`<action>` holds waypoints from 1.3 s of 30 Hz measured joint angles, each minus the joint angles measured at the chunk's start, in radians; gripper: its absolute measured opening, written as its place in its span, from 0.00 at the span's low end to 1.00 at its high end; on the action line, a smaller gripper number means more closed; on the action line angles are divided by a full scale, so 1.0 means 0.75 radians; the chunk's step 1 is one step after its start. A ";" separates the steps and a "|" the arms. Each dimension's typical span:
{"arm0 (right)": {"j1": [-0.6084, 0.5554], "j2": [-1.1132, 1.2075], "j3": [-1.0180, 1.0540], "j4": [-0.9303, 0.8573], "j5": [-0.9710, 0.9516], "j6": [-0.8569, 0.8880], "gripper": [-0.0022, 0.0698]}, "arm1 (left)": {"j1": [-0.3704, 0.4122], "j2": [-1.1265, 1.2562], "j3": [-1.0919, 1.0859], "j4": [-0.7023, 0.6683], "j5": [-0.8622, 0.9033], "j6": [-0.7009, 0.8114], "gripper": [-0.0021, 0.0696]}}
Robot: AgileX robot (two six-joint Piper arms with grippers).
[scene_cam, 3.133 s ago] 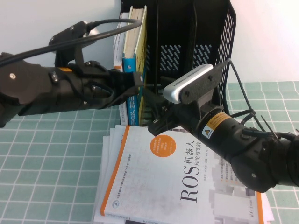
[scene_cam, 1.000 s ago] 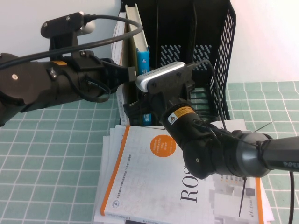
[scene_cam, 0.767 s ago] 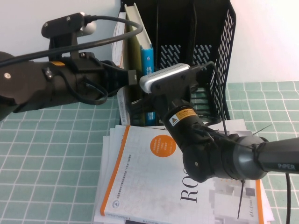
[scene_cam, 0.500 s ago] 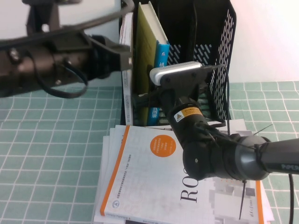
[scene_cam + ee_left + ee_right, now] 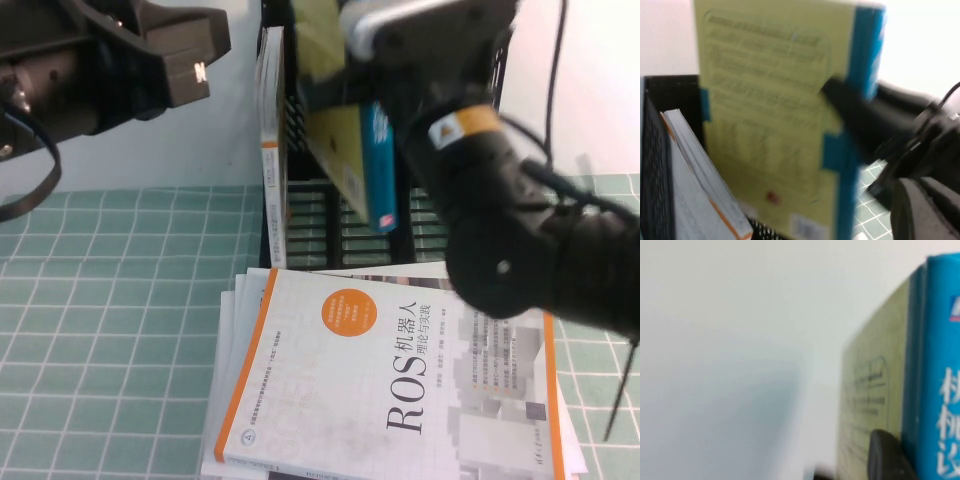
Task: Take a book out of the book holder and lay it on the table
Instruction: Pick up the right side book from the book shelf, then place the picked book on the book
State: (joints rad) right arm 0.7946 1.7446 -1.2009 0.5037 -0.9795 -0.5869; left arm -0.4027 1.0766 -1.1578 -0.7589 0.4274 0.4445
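The book (image 5: 352, 150) hangs lifted above the book holder (image 5: 300, 215), tilted, its long axis running steeply down toward its blue spine corner, low end over the rack's middle. The right claw (image 5: 840, 95) grips it across the spine edge, one dark finger pressed on the yellow cover. The left claw (image 5: 190, 65) stands well to the left, apart from the book; it is closed. The ROS book (image 5: 390, 380) covers the bench (image 5: 100, 330) directly below, apparently leaving free cloth only to either side.
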 joint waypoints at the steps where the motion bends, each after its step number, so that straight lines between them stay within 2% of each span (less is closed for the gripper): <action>1: 0.000 -0.035 -0.018 -0.012 -0.013 -0.011 0.33 | 0.000 -0.004 0.000 0.000 0.000 0.000 0.03; 7: -0.003 -0.197 -0.083 -0.149 -0.067 -0.191 0.32 | 0.000 -0.021 0.000 0.000 0.000 0.015 0.03; 10: -0.005 -0.314 -0.099 -0.176 0.046 -0.314 0.32 | 0.000 -0.039 -0.009 0.040 -0.003 0.080 0.03; 13: -0.008 -0.442 -0.102 -0.194 0.308 -0.423 0.32 | 0.000 -0.055 -0.045 0.139 0.052 0.077 0.03; 16: -0.008 -0.539 -0.102 -0.270 0.597 -0.489 0.32 | 0.000 -0.061 -0.089 0.255 0.153 -0.014 0.03; 22: 0.032 -0.626 -0.102 -0.470 1.172 -0.481 0.32 | 0.000 -0.069 -0.114 0.578 0.299 -0.403 0.03; 26: 0.093 -0.662 -0.092 -0.498 1.571 -0.475 0.32 | 0.000 -0.069 -0.116 0.884 0.497 -0.636 0.03; 28: 0.134 -0.673 -0.060 -0.500 1.689 -0.475 0.32 | 0.000 -0.069 -0.116 1.048 0.603 -0.725 0.03; 30: 0.177 -0.677 -0.002 -0.500 1.738 -0.479 0.32 | 0.000 -0.069 -0.116 1.170 0.695 -0.811 0.03; 33: 0.229 -0.677 0.107 -0.500 1.717 -0.538 0.32 | 0.000 -0.071 -0.116 1.231 0.743 -0.869 0.03; 39: 0.245 -0.668 0.324 -0.500 1.509 -0.601 0.32 | 0.000 -0.074 -0.116 1.107 0.739 -0.872 0.03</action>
State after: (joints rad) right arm 0.9782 1.2439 -0.9577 0.1289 0.1524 -1.0379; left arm -0.4027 1.0214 -1.2449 0.0716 0.9812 -0.2096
